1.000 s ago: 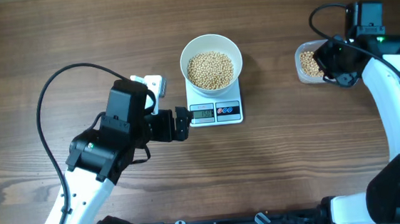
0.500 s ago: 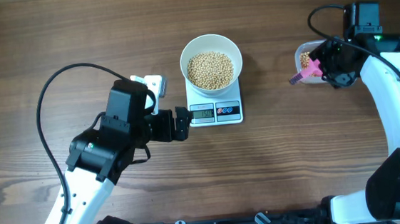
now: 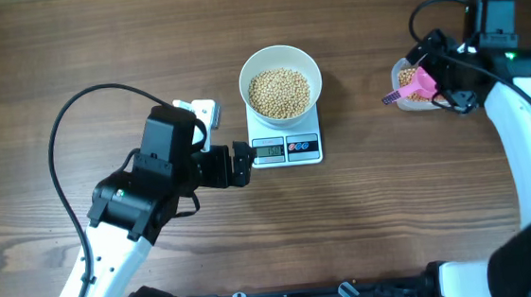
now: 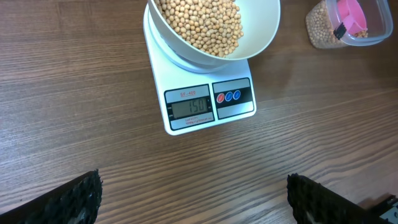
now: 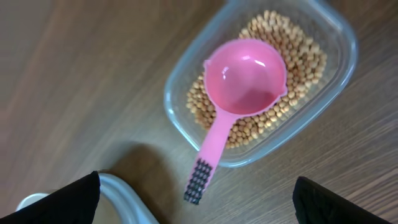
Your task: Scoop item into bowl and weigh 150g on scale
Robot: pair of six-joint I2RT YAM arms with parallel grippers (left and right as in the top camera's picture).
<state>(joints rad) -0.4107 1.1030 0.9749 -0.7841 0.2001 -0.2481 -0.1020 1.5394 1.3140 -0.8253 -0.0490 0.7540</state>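
Where scoop (image 5: pixel 244 84) overhangs tub (image 5: pixel 176 124) rim (beans (image 5: pixel 300 68) beneath), bare table (image 5: pixel 74 81).

Soft, even light falls from above on the table (image 3: pixel 96 48), leaving only faint shadows beside the scale (image 3: pixel 285 149). The left wrist view is sharp; the right wrist view is softer, its wood grain smeared. Pale glare sits on the scoop (image 5: pixel 244 81), and the tub (image 5: pixel 339 31) casts a dim shadow toward the lower left.

1. "150" is shown on the grey display (image 4: pixel 191 107) of the scale (image 4: pixel 186 79).
2. A short line of red print (image 4: pixel 188 94) is seen just above the display, too small to be read with certainty.
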